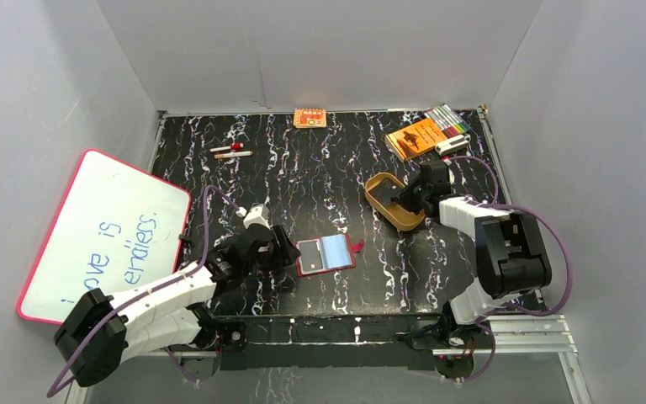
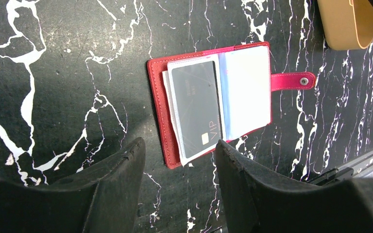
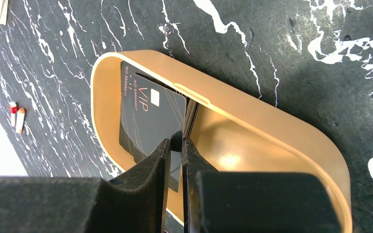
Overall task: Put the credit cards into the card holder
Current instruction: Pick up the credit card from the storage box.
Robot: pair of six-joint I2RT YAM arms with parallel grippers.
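1. Since the coming move turns on one card, start there: a dark VIP card (image 3: 145, 111) leans tilted inside the tan tray (image 3: 272, 124), w/ a thin stack of other cards (image 3: 190, 116) on edge just behind it.
2. Its long axis looks to run across the fingers, so a long edge sits btwn them.
3. The right gripper (image 3: 175, 145) has its jaws standing narrow, one either side of that edge. Whether the pads actually bite can't be told.
4. The card holder (image 1: 326, 255) lies open & flat at centre-near of the table (image 1: 219, 168), i.e. left & near of the tray, well apart from it. Its snap tab (image 2: 294, 81) points right, toward the tray side. One dark card (image 2: 196, 107) already sits in a clear sleeve. The pale sleeve (image 2: 247, 87) beside it looks empty.
5. The left gripper (image 2: 179, 144) has its jaws wide, holding nothing, just beside the holder's left edge. So the left arm is nearer the holder, the right arm nearer the cards.
6. Judgement: the carry goes leftward & nearward from tray to holder. The card prob. needs laying flat, w/ its long axis lined up to the sleeve mouth; which way that mouth faces isn't clear. The left gripper looks placed to steady the holder.
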